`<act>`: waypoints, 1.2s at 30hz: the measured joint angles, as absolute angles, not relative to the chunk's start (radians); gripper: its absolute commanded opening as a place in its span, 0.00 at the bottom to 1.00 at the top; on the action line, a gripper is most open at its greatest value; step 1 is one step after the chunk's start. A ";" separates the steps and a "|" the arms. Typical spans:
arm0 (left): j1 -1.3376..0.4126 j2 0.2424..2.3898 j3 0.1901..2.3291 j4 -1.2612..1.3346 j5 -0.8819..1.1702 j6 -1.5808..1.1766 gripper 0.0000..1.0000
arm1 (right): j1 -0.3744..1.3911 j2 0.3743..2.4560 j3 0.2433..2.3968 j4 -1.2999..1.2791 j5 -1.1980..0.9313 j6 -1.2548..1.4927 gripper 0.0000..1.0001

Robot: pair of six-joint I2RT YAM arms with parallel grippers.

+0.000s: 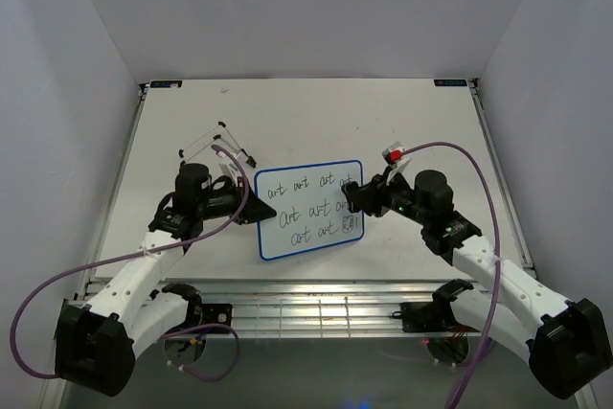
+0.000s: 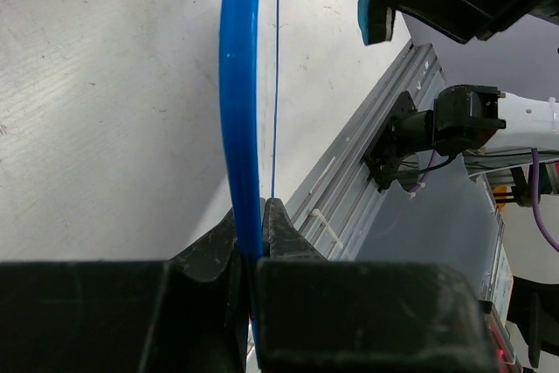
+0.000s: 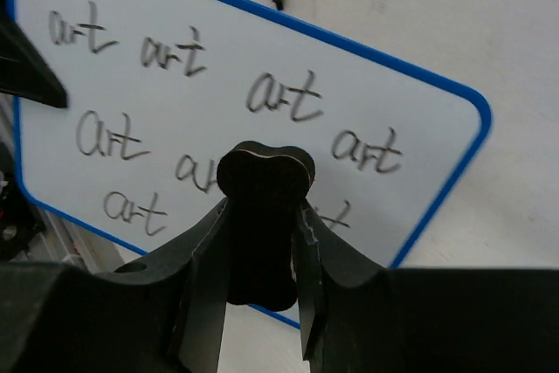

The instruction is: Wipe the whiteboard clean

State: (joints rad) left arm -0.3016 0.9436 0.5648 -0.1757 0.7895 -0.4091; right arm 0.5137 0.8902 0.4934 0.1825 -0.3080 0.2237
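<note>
The whiteboard (image 1: pixel 306 213) is white with a blue rim and carries several black "art" scribbles in three rows. My left gripper (image 1: pixel 247 208) is shut on its left edge; in the left wrist view the blue rim (image 2: pixel 240 111) runs up from between the closed fingers of that gripper (image 2: pixel 253 233). My right gripper (image 1: pixel 352 200) hovers at the board's right side. In the right wrist view this gripper (image 3: pixel 262 209) is shut on a black eraser block (image 3: pixel 265 172), in front of the written face of the whiteboard (image 3: pixel 175 102). Whether the eraser touches the board I cannot tell.
A thin black wire stand (image 1: pixel 215 141) lies behind the left arm. A small red and white cable plug sits on the right arm's wrist. A metal rail (image 1: pixel 316 308) runs along the table's near edge, and white walls close both sides.
</note>
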 measured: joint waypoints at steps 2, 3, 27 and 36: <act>-0.302 0.952 0.566 -0.172 0.796 -0.414 0.00 | 0.573 0.907 0.500 0.241 -0.308 0.222 0.08; -0.302 0.955 0.566 -0.172 0.798 -0.417 0.00 | 0.618 0.926 0.510 0.269 -0.301 0.215 0.08; -0.302 0.961 0.566 -0.176 0.828 -0.419 0.00 | 1.083 1.448 0.918 0.467 -0.023 -0.086 0.08; -0.296 0.962 0.566 -0.179 0.824 -0.424 0.00 | 1.107 1.462 0.918 0.484 0.072 -0.089 0.08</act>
